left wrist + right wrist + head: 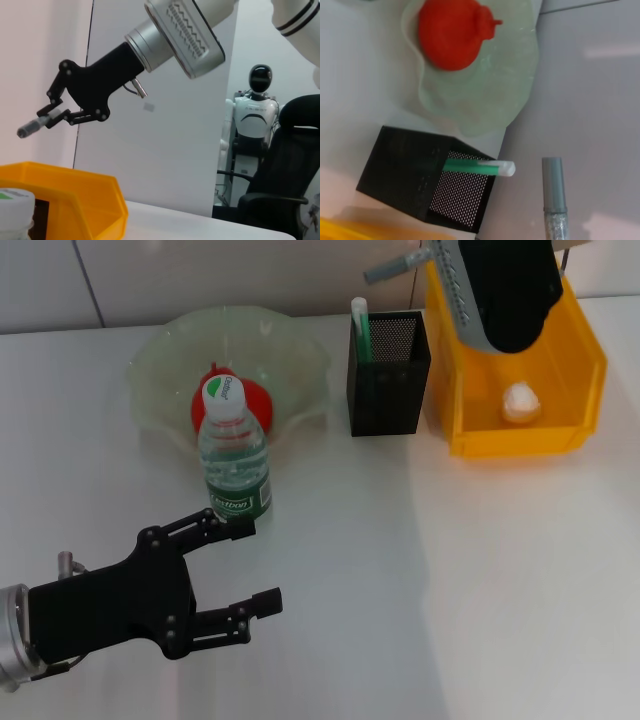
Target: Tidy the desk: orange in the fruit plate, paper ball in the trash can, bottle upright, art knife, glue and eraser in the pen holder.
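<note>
The bottle (235, 452) stands upright in front of the fruit plate (160, 370), which holds the orange. My left gripper (255, 562) is open and empty just in front of the bottle's base. My right gripper (54, 111) hovers high above the pen holder (388, 365), shut on a grey-capped glittery tube (554, 192), apparently the glue. A slim green tool with a white end (360, 325), apparently the art knife, stands in the holder. The paper ball (520, 400) lies inside the trash can (590, 370). The eraser is out of view.
The pen holder sits between the fruit plate and the trash can, close to both. Open white tabletop (450, 570) spreads across the front and right. In the left wrist view another robot (257, 105) and a black chair (290, 165) stand beyond the table.
</note>
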